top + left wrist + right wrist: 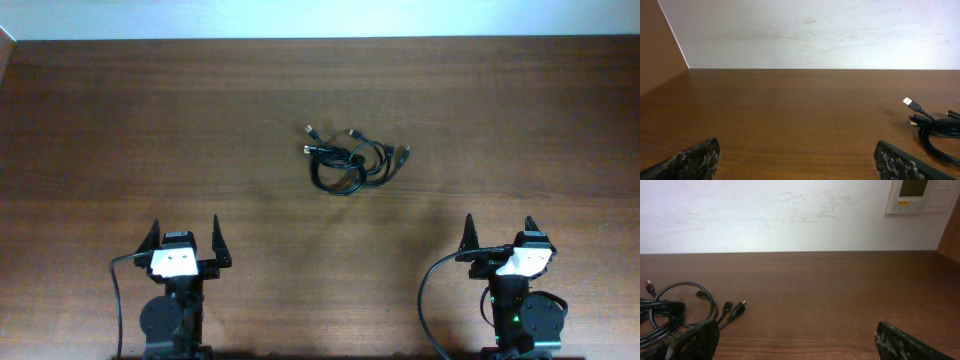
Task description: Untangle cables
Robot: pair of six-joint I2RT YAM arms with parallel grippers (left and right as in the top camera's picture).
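Sitting folded low, left arm (172, 298) and right arm (520, 298), jaws spread wide, cables (350, 160) well ahead.

Obstacle: the cables (350, 160), one low knotted bundle lying flat on the surface (120, 120), with plug ends sticking out around it.
Left of the cables: open wood.
Right of the cables: open wood.
Behind the cables: a strip of open wood, then the wall (815, 30).
In front of the cables: open wood reaching to the left gripper (185, 222) and the right gripper (499, 219), both well apart from the bundle, fingers (217, 245) spread.
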